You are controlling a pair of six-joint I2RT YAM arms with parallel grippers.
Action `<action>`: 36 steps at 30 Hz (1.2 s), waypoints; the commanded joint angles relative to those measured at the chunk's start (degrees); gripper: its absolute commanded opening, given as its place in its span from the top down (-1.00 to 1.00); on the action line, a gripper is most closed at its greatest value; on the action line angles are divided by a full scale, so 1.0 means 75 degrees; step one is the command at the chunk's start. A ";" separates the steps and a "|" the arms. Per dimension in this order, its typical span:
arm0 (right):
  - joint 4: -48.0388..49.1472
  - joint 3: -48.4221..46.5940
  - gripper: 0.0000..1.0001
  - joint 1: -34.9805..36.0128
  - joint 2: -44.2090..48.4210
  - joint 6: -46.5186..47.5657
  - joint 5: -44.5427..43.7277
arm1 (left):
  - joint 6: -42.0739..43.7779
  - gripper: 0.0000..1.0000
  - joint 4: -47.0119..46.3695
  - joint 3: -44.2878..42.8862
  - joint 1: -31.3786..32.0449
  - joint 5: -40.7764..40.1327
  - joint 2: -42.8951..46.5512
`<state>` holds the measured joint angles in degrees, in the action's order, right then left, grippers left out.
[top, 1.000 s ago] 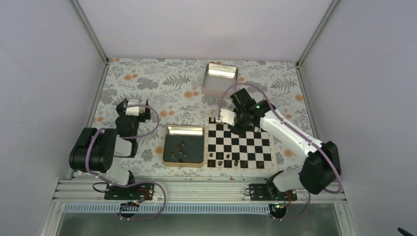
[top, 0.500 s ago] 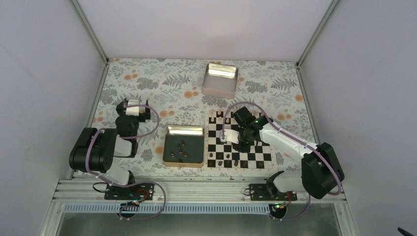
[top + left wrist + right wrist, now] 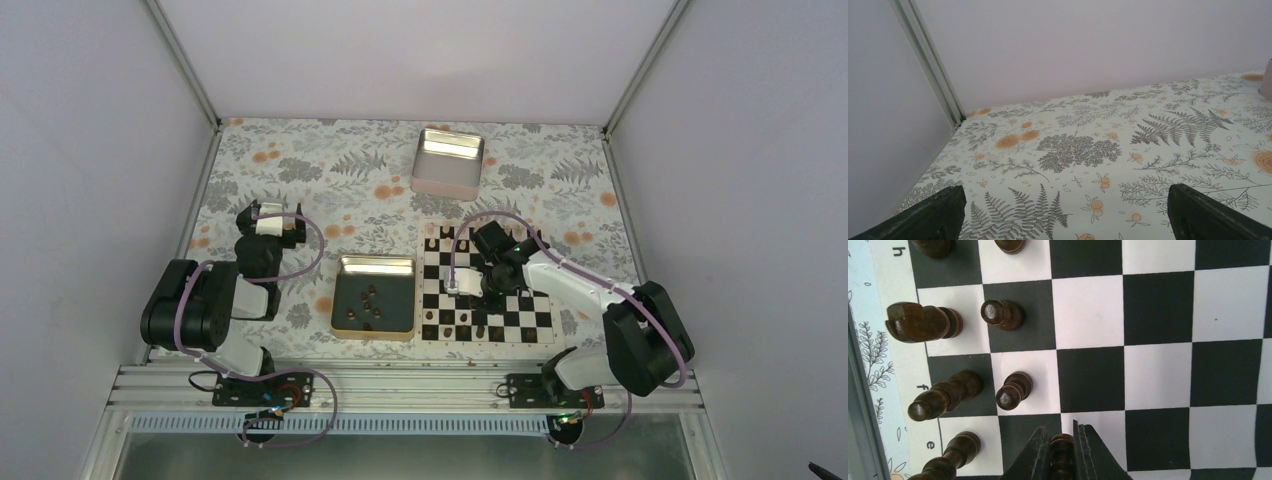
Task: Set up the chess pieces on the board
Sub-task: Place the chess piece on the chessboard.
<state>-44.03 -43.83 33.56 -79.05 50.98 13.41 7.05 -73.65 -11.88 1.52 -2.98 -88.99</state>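
The board (image 3: 500, 300) lies right of centre; its checks fill the right wrist view (image 3: 1158, 375). Several dark brown chess pieces stand on its near rows (image 3: 450, 325) and along the left of the right wrist view, such as a knight (image 3: 920, 322) and two pawns (image 3: 1000, 314) (image 3: 1013, 389). My right gripper (image 3: 480, 290) hovers low over the board, shut on a dark brown chess piece (image 3: 1062, 455) between its fingertips (image 3: 1062, 440). More dark pieces lie in the gold-rimmed tray (image 3: 345, 318). My left gripper (image 3: 272, 222) rests far left, open and empty; its fingers (image 3: 928, 215) frame bare cloth.
A silver tin (image 3: 449, 160) stands at the back centre. The floral tablecloth (image 3: 1073, 150) covers the table. Pale walls enclose the sides, with a metal corner post (image 3: 928, 60) near the left arm. The arm bases sit on the rail (image 3: 400, 385) at the near edge.
My right gripper has come back from the board's far part toward its near middle and dropped lower. The left arm has not moved.
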 commanded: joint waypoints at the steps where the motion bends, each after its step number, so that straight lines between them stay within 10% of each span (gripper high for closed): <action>1: 0.0164 0.0230 0.84 -0.0078 -0.0099 0.0121 0.0251 | 0.0013 -1.00 -0.0294 -0.0024 0.0038 0.0064 -0.0074; 36: -0.0121 0.0305 0.79 -0.0074 -0.0512 0.0243 0.0312 | 0.0017 -1.00 -0.0293 -0.0030 0.0032 0.0055 -0.0066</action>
<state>-45.12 -41.93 33.56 -82.19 52.25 14.70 7.05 -73.65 -11.88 1.52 -2.98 -88.99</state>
